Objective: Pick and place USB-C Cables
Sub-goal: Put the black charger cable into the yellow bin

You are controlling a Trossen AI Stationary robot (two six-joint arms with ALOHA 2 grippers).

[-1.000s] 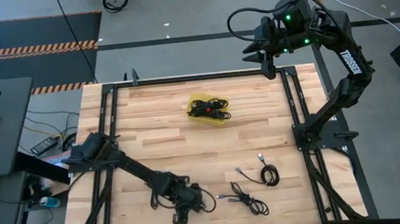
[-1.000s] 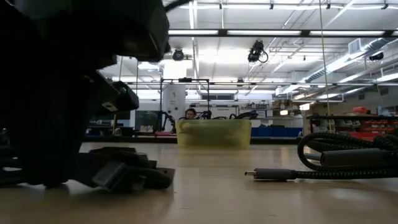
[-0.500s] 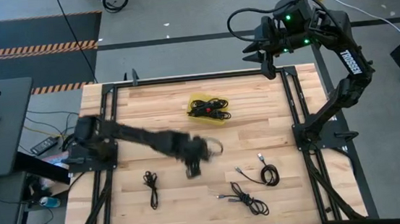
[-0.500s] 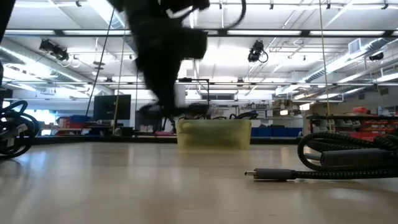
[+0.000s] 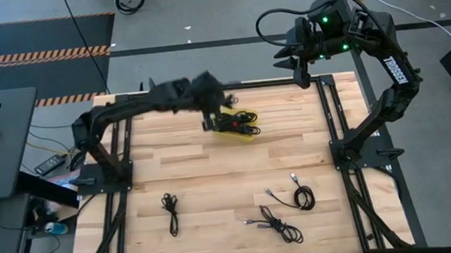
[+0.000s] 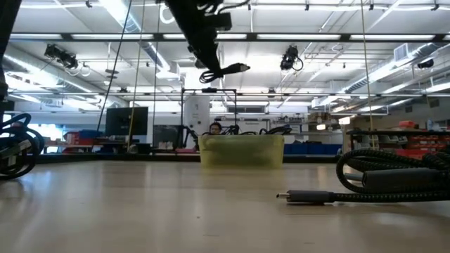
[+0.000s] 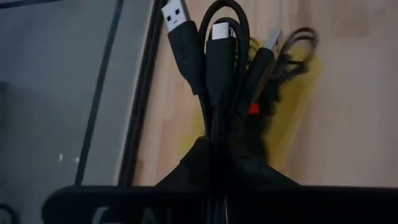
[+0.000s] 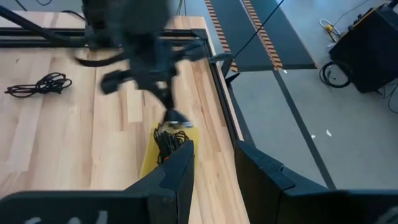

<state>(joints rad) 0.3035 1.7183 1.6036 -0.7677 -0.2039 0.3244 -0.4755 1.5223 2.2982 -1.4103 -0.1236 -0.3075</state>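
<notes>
Swung in the last second from the near edge of the desk [image 5: 172,168] up to the far side: left tool [image 5: 210,110] now above the near-left edge of the yellow tray [image 5: 247,136], pinching a bundled black cable [image 7: 214,68] whose plugs stick out past the fingers, the tray and a red band visible beneath. In the low view, the same cable [image 6: 223,70] dangling well above the tray [image 6: 242,151], not yet inside. Judged: carry done, release next; a small shift over the tray's middle needed so the bundle lands within the rim. Already coiled in the tray, several black cables [image 5: 237,123]. Left on the desk, three more: one [image 5: 170,209] near the front left, one [image 5: 301,195] front right, one [image 5: 276,223] at the near edge. So roughly midway, three fetches remaining. Right tool [image 8: 208,165] parked beyond the far right corner, fingers spread, holding nothing.
</notes>
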